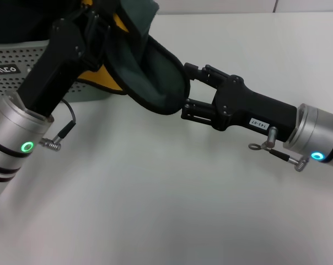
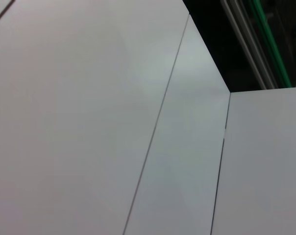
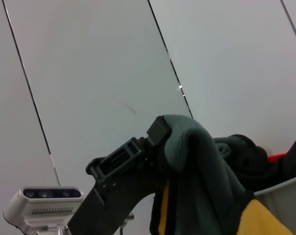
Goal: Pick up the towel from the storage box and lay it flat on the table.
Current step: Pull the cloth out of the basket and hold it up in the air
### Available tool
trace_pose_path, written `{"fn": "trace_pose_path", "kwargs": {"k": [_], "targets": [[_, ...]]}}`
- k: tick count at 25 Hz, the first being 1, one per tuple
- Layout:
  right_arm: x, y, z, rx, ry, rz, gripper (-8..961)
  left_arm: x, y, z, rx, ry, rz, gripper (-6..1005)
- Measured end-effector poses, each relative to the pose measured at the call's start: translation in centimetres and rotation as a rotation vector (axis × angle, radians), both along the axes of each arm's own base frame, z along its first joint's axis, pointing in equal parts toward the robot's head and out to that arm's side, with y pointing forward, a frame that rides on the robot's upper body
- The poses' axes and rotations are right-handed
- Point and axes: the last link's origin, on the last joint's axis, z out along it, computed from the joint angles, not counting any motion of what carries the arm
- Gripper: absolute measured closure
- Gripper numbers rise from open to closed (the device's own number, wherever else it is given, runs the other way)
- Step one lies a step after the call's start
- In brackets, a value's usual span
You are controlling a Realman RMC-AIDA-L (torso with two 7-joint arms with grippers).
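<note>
The towel (image 1: 155, 72) hangs above the table (image 1: 155, 199), dark green-grey face out, with black edging and yellow-orange showing at its left. My left gripper (image 1: 97, 19) is raised at the top left and shut on the towel's upper part. It also shows in the right wrist view (image 3: 155, 134) with the towel (image 3: 197, 166) draped over it. My right gripper (image 1: 187, 91) is open, with one finger above and one below the towel's lower right edge. The storage box (image 1: 17, 58) stands behind my left arm. The left wrist view shows white panels and a dark gap with green and grey lines.
The storage box's black label (image 1: 4, 70) faces me at the far left. Its grey rim (image 3: 280, 193) shows in the right wrist view, with dark and red items behind it. The white table stretches in front of and to the right of both arms.
</note>
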Motion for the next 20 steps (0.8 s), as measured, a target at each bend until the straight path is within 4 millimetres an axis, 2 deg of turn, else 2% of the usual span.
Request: {"fn": "trace_pose_path", "kwargs": {"k": [7, 18, 20], "targets": [[0.57, -0.48, -0.03, -0.004, 0.006, -0.023, 206, -0.22, -0.04, 0.17, 0.011, -0.007, 0.012, 964], [0.45, -0.14, -0.25, -0.009, -0.008, -0.033, 447, 0.03, 0.06, 0.11, 0.007, -0.005, 0.001, 963], [0.47, -0.08, -0.25, -0.007, -0.010, -0.036, 531, 0.03, 0.06, 0.11, 0.006, -0.005, 0.001, 963]]}}
